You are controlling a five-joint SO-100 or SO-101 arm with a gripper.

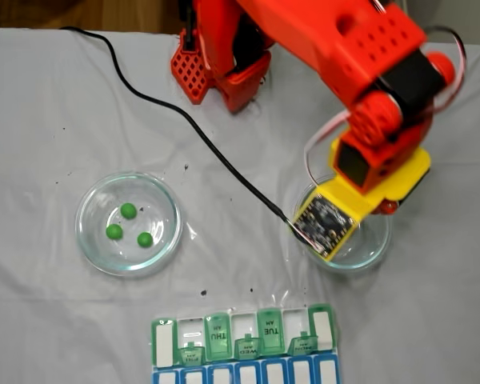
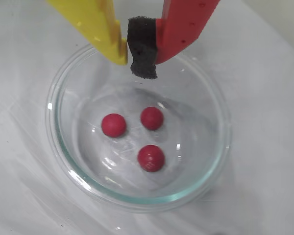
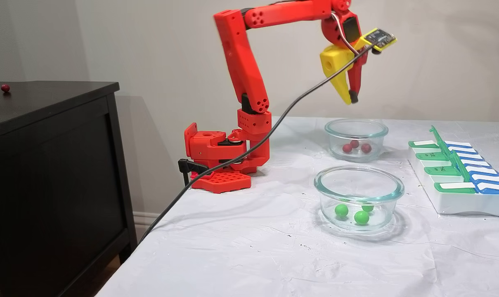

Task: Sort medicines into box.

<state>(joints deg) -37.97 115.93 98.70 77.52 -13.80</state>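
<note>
Three dark red medicines (image 2: 113,125) (image 2: 152,118) (image 2: 151,157) lie in a clear glass dish (image 2: 198,122) right below my gripper (image 2: 139,61). Its yellow finger and its red finger meet on the black foam pad, with nothing held. In a fixed view from the side the gripper (image 3: 351,100) hangs well above that dish (image 3: 336,136). Three green medicines (image 1: 128,210) (image 1: 114,231) (image 1: 145,238) sit in a second dish (image 1: 164,210). The box (image 1: 218,336) lies at the table's near edge, some of its green lids standing open; from the side the box (image 3: 459,206) is at the right.
A black cable (image 1: 184,116) runs across the white cloth to the wrist camera. The arm's red base (image 3: 220,165) stands at the table's back. A black cabinet (image 3: 51,165) beside the table has one red ball (image 3: 5,88) on top. Tiny black specks dot the cloth.
</note>
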